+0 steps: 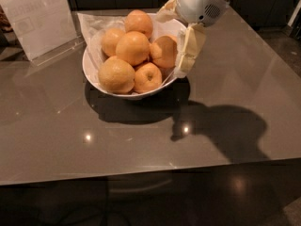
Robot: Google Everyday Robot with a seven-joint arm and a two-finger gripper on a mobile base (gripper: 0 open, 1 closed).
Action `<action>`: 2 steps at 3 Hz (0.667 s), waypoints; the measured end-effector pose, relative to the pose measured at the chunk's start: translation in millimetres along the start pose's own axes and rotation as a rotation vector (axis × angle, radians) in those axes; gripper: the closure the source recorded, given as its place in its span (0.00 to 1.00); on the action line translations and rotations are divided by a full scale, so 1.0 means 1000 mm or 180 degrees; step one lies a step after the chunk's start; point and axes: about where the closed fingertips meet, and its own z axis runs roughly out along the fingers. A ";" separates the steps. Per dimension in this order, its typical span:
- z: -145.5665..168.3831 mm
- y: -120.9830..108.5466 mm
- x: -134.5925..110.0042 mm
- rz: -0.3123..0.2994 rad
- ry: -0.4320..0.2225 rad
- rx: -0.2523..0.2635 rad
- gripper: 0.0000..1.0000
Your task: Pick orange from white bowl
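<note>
The white bowl [87,68] stands on the grey table and holds several oranges on a clear plastic liner [90,25]. The rightmost deep-orange orange [162,51] lies against the bowl's right rim. A paler orange [115,75] and a smaller one with a stem dimple [147,77] lie at the front. My gripper [172,43] comes in from the upper right and is open. One cream finger [189,48] hangs over the right rim beside the rightmost orange. The other finger [167,11] is behind that orange, near the back rim. Nothing is held.
A clear sign holder with a paper sheet [37,18] stands on the table at the back left. The table's front edge [141,175] runs across the lower view, with dark floor below. Dark cabinets line the back.
</note>
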 end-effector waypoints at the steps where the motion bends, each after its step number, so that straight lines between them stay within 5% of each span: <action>1: 0.032 -0.013 -0.013 -0.0167 -0.0138 -0.0219 0.00; 2: 0.055 -0.031 -0.028 -0.0316 -0.0233 -0.0297 0.00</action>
